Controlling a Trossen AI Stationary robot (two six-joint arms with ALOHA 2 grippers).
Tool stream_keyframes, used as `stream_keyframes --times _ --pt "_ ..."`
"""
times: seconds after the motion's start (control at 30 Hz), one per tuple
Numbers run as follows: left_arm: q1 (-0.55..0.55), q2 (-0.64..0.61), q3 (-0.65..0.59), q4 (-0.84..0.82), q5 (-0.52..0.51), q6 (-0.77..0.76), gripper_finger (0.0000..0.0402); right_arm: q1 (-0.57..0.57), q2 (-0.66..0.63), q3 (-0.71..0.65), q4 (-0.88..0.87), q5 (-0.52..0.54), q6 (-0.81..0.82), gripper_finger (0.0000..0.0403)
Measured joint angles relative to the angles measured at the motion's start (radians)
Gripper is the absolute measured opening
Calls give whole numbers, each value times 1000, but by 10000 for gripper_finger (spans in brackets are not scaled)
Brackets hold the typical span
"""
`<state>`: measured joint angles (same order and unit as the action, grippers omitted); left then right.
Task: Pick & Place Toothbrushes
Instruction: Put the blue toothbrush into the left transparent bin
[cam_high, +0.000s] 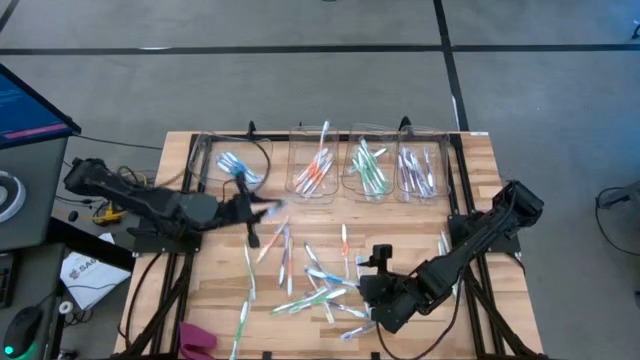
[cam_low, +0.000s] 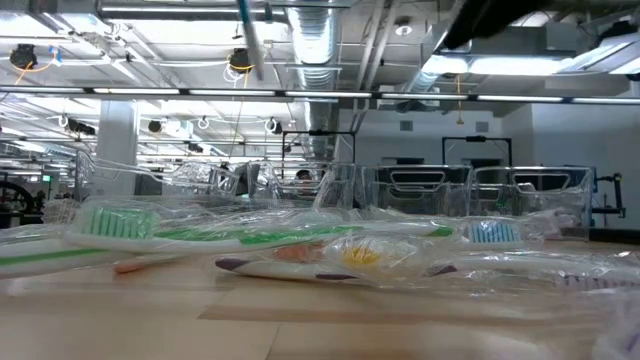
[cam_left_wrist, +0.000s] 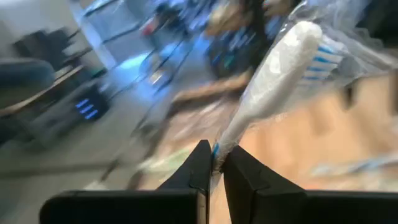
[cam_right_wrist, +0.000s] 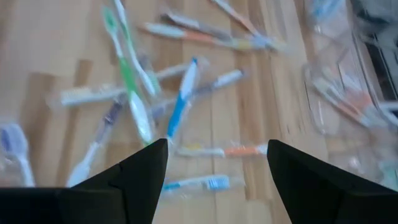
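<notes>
1. Loose toothbrushes (cam_high: 320, 285) lie scattered on the bare wood of the desk (cam_high: 210, 290), mostly in its near-centre area; others are already sorted by accent colour into the clear bins (cam_high: 320, 165) along the far edge.
2. The right pincer (cam_right_wrist: 217, 162) hangs over the near-right part of this pile, fingers spread wide and holding nothing.
3. Deciding relation: in the right wrist view a blue-accented toothbrush (cam_right_wrist: 181, 102) lies just ahead of the open fingers, its long axis running roughly away from the pincer rather than across the gap. An orange-accented toothbrush (cam_right_wrist: 221, 150) lies crosswise between the finger lines.
4. Judgement: the blue brush suits the present jaw line; the crosswise one would call for a wrist turn before closing.
5. The left pincer (cam_left_wrist: 214, 171) is clamped on the neck of a blue-bristled toothbrush (cam_left_wrist: 280, 68), raised above the desk near the leftmost bin (cam_high: 232, 165).
6. Judgement: the right arm is the nearer to the loose pile; the left is engaged with delivery.
</notes>
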<state>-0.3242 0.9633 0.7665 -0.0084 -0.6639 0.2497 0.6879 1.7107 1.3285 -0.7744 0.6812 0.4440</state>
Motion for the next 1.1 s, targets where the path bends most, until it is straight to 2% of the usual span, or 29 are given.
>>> stream_keyframes --times 0.1,0.2,0.3,0.47,0.67,0.83,1.1 --pt "50 -8 96 -252 -106 -17 13 -13 0 0 -36 0 50 270" --pt "137 13 184 -477 -122 -75 13 -26 0 0 -41 0 70 270" --pt "243 43 225 -613 -129 -96 13 -29 0 0 -41 0 76 270" --pt "426 101 230 -686 -137 -41 13 -28 0 0 -41 -1 80 270" --pt "616 178 229 -819 -29 -76 14 -28 0 0 -41 -2 80 270" --pt "708 233 229 -874 -20 -120 18 -28 0 0 -40 -3 81 270" --pt "794 263 229 -875 31 -146 52 -28 0 0 -32 -3 80 270"
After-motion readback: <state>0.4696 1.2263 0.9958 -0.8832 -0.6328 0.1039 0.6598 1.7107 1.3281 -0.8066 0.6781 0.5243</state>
